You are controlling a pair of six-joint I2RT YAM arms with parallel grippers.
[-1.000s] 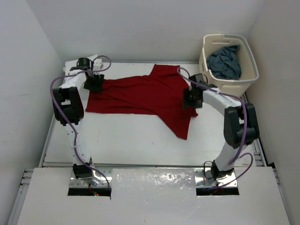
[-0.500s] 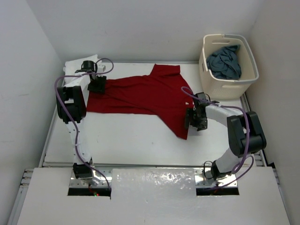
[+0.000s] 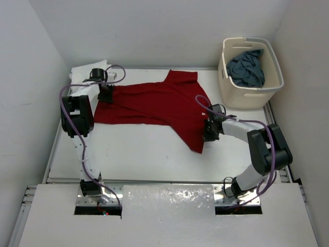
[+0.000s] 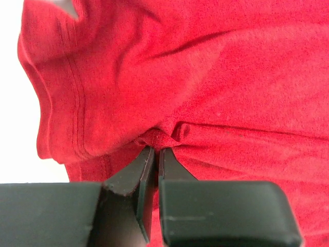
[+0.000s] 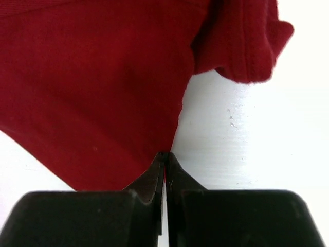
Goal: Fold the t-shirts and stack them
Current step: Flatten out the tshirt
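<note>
Both pincers are now clenching on the red t-shirt (image 3: 154, 103), where a second ago both were standing open above it. The left gripper (image 4: 156, 150) is pinching a small raised ridge of red cloth right at its fingertips. The stitched hem is curving away to the left of those tips, and the rest of the shirt is spreading out ahead of them.

The right gripper (image 5: 164, 154) has come down from higher on the shirt to the near sleeve. It is now biting the very edge of the cloth, with a sliver of red showing between its closed jaws. Red fabric is lying ahead and to the left of its tips, and bare white table (image 5: 247, 144) is lying to their right.

The shirt is lying flat and unfolded between the two pincers. Having both ends gripped probably means the first fold or a straightening pull is about to begin. The right pincer's hold looks thin and may slip.

Beyond the right pincer, the blue-grey t-shirt (image 3: 247, 69) is sitting in the basket (image 3: 241, 98). Just behind the left pincer, the white t-shirt (image 3: 85, 72) is lying at the table's far corner.
</note>
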